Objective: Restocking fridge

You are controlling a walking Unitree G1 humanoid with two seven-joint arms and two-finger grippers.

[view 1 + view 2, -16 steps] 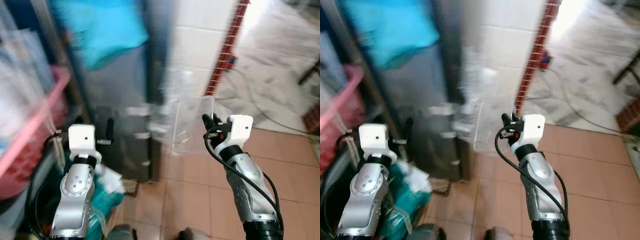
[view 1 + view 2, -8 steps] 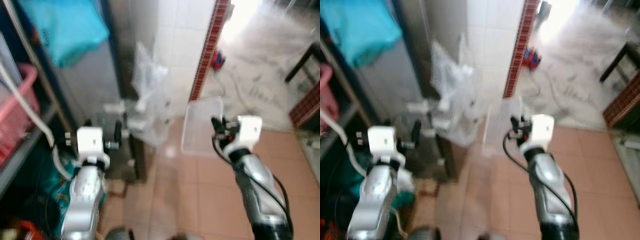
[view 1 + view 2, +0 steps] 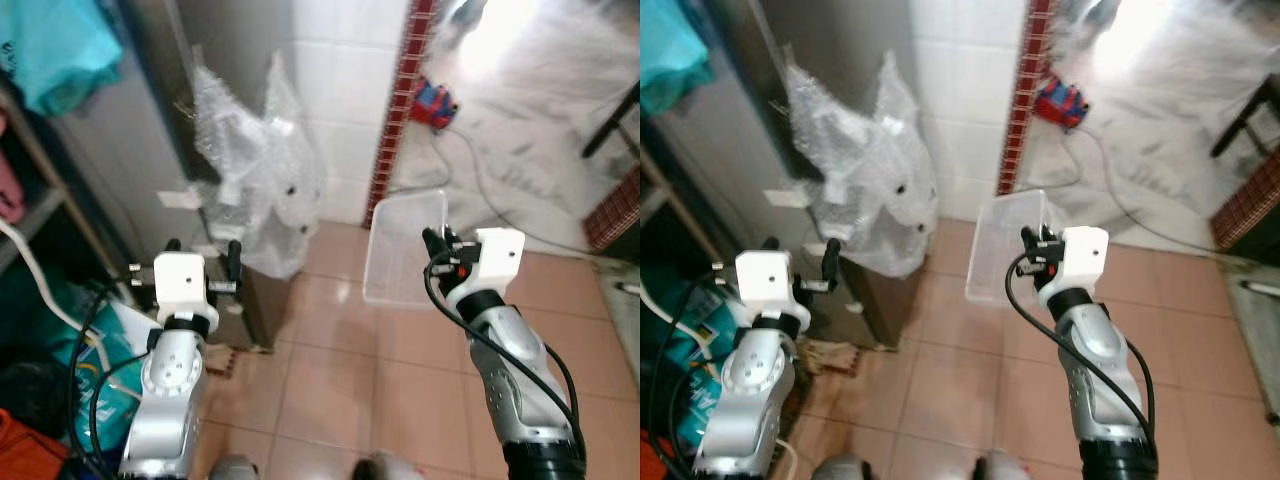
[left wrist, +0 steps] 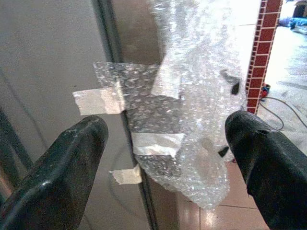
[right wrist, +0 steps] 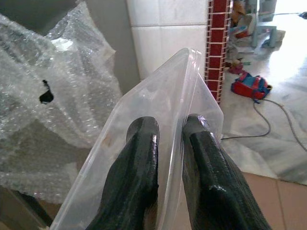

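Tiled floor (image 3: 330,400) and a white wall (image 3: 340,90) lie ahead. Right gripper (image 5: 168,139) pinches a clear plastic container (image 3: 405,250) by its rim, held aloft; left gripper (image 4: 168,143) gapes wide toward bubble wrap (image 3: 255,170) taped on the fridge (image 3: 150,130). Restocking looks barely begun.

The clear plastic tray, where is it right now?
The tray is pinched in the right claw, held up over the tiled floor, to the right of the bubble wrap.
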